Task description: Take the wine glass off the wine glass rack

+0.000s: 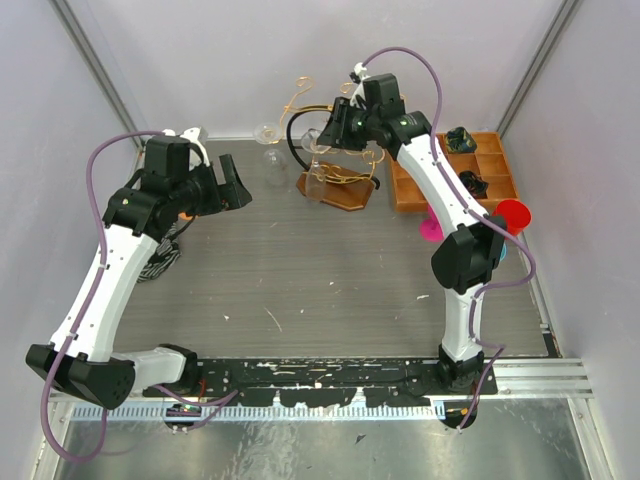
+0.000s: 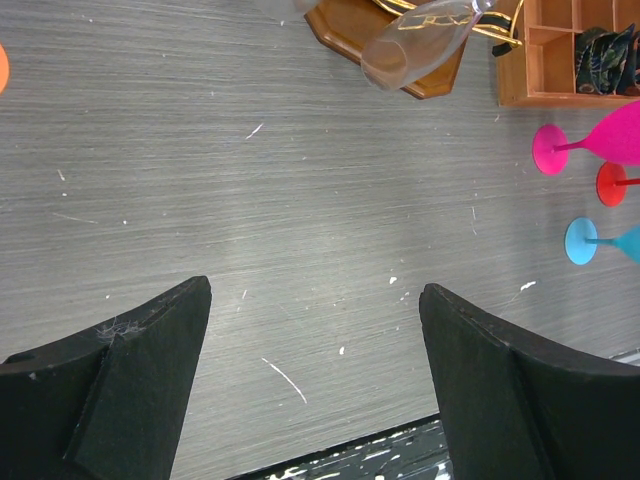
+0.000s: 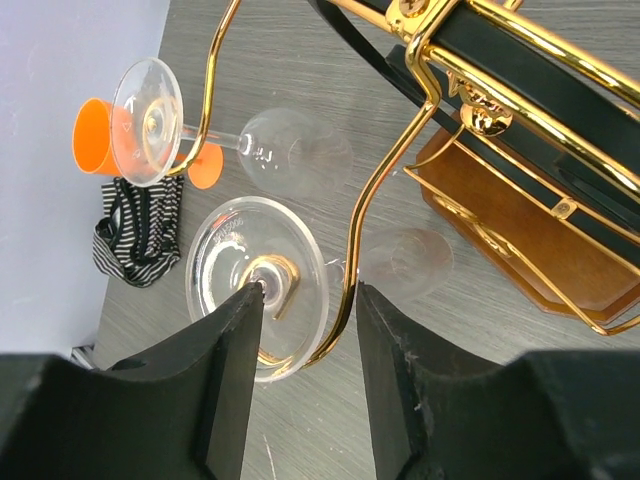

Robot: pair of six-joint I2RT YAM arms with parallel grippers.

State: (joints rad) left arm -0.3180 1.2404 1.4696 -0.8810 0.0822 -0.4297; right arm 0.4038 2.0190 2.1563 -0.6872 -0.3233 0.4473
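The wine glass rack (image 3: pixel 520 90) is a gold curly-wire stand with a dark hoop on a brown wooden base (image 1: pixel 340 192). A clear wine glass (image 3: pixel 235 255) hangs upside down from one scrolled arm, foot uppermost. My right gripper (image 3: pixel 310 292) is over it at the top of the rack (image 1: pixel 335 122). Its fingers stand apart, straddling half of the foot and the gold wire. A second clear glass (image 3: pixel 150 108) hangs on the arm further left. My left gripper (image 2: pixel 315 290) hovers wide open over bare table (image 1: pixel 225 185), left of the rack.
An orange compartmented tray (image 1: pixel 455 170) stands right of the rack. Pink (image 2: pixel 585 140), red (image 2: pixel 615 183) and blue (image 2: pixel 590 240) plastic goblets stand near it. An orange cup (image 3: pixel 95 135) and a striped cloth (image 3: pixel 135 235) lie at the left by the wall.
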